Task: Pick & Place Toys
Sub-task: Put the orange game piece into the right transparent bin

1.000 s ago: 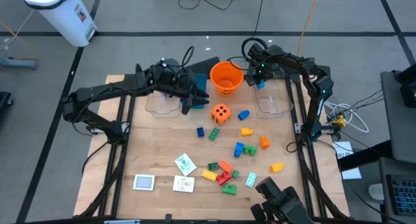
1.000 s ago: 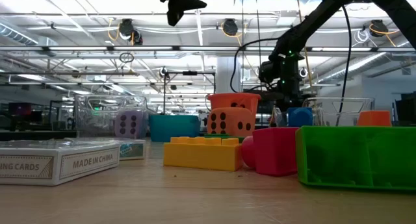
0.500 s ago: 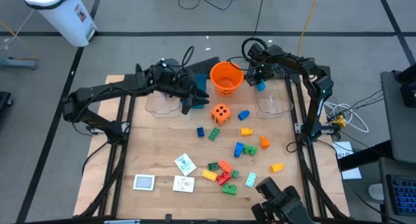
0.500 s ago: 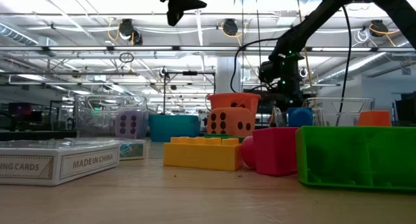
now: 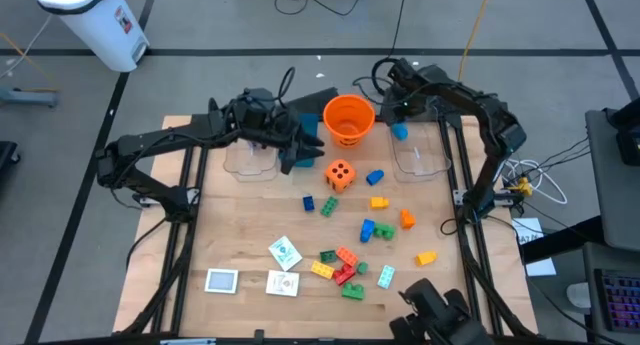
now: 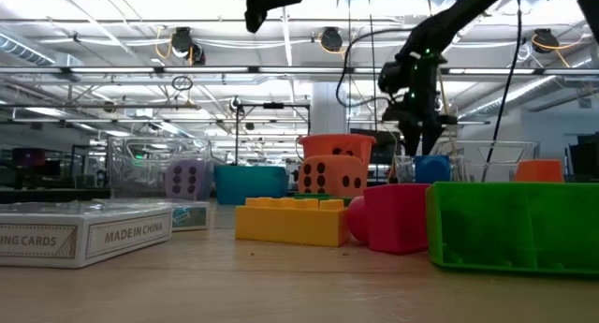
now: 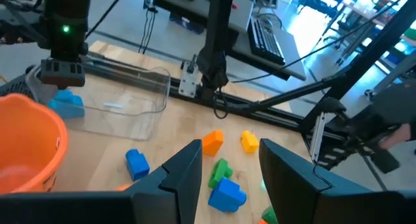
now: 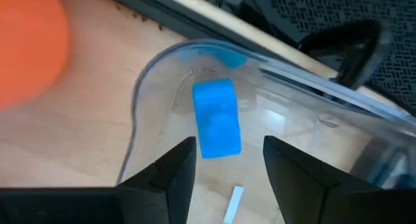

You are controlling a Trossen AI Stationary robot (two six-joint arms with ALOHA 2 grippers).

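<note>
A light-blue brick (image 8: 218, 123) lies inside the clear bin (image 5: 420, 161) at the table's far right, near the bin's far corner. My right gripper (image 8: 227, 149) hangs over it, pointing down, open and apart from it; the high view shows it above the bin (image 5: 402, 110). My left gripper (image 7: 231, 149) is open and empty, held high beside the orange bucket (image 5: 348, 119). On the table rest an orange die (image 5: 340, 174), several small bricks (image 5: 375, 228) and white cards (image 5: 285, 253). A purple die (image 6: 187, 178) sits in the left clear bin.
The left clear bin (image 5: 250, 161) and a teal box (image 6: 250, 183) stand at the far edge near the bucket. A cluster of bricks (image 5: 345, 270) lies near the front edge. A card box (image 6: 84, 231) lies close to the low camera. Black frame rails run along both table sides.
My right gripper has risen straight up from the right bin, away from the light-blue brick, which stays where it lay in the bin. My left gripper has kept still.
</note>
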